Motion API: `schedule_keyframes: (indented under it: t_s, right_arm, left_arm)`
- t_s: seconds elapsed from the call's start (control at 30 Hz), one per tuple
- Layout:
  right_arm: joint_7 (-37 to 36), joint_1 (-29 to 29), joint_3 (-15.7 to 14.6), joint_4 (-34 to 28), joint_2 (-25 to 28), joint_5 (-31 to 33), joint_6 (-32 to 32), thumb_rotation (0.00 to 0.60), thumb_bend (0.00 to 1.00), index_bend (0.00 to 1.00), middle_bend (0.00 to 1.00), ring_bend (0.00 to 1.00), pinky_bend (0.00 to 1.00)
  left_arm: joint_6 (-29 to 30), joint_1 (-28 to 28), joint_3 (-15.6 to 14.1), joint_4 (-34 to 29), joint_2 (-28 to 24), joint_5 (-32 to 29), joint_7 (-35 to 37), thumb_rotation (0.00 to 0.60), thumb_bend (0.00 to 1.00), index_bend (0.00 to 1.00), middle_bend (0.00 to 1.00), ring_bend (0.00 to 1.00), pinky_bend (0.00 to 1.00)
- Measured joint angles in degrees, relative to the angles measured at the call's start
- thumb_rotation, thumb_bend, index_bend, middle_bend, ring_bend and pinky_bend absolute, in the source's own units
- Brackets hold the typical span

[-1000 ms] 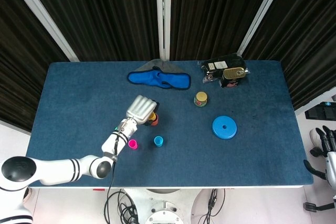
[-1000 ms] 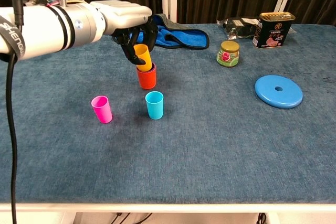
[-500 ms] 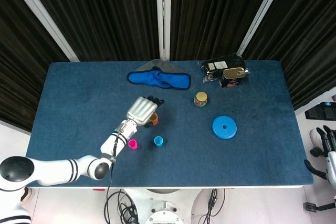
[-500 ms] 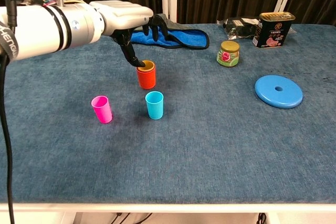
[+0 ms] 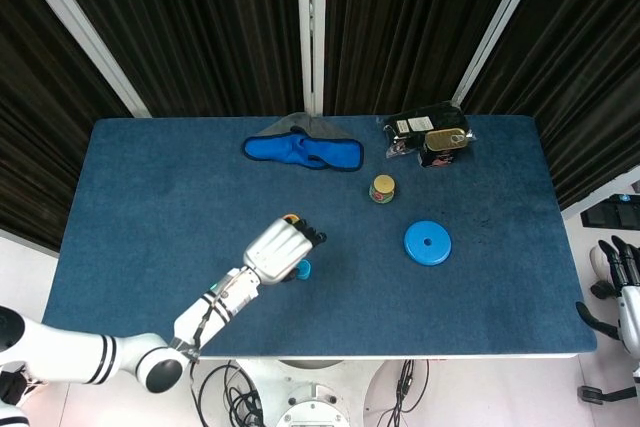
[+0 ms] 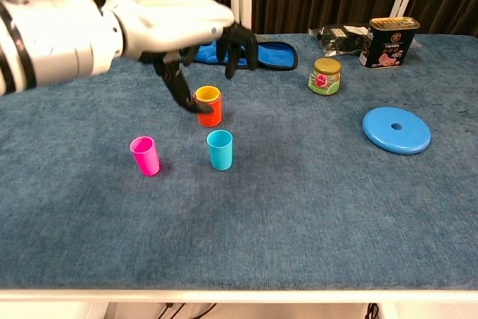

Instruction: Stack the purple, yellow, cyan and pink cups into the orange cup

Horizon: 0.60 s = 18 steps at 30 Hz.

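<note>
In the chest view the orange cup [image 6: 210, 113] stands upright with the yellow cup [image 6: 207, 95] nested inside it. The cyan cup [image 6: 219, 149] and the pink cup [image 6: 145, 155] stand apart on the cloth in front of it. No purple cup shows. My left hand [image 6: 175, 20] hovers above and just left of the orange cup, fingers spread, holding nothing. In the head view my left hand [image 5: 281, 252] hides most of the cups; only part of the cyan cup and an edge of the nested cups show. My right hand [image 5: 620, 269] hangs off the table's right edge, holding nothing.
A blue cloth [image 6: 254, 51] lies at the back. To the right are a small jar [image 6: 326, 76], a blue disc [image 6: 396, 130], a tin can [image 6: 388, 42] and a black pouch [image 6: 340, 35].
My left hand let the yellow cup drop into the orange cup, opened its fingers, and pulled back toward the table's near edge. The right hand stayed put.
</note>
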State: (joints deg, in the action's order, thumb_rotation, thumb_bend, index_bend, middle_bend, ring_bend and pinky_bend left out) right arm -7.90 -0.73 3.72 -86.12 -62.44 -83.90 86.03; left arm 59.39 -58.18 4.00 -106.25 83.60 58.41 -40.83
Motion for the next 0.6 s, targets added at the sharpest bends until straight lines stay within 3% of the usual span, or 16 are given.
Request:
schedule_keyframes:
  t_s: [0.27,0.6]
  right_arm:
    - [-0.83,-0.67,-0.54,0.85,-0.19,-0.07,0.36,0.6,0.17,0.0,0.0,0.0,0.0]
    - [-1.84,-0.81,-0.62,1.43,0.0,-0.14,0.29,0.6,0.17,0.0,0.0,0.0,0.0]
  left_arm:
    - [-0.96,0.76,-2.68,3.85,5.0,0.91,-1.8,0.6,0.21,0.29,0.36,0.3,0.52]
    - [-1.26,1.09,-1.92,10.51,9.79,4.75,-0.75,0.6,0.21,0.27,0.33,0.28,0.5]
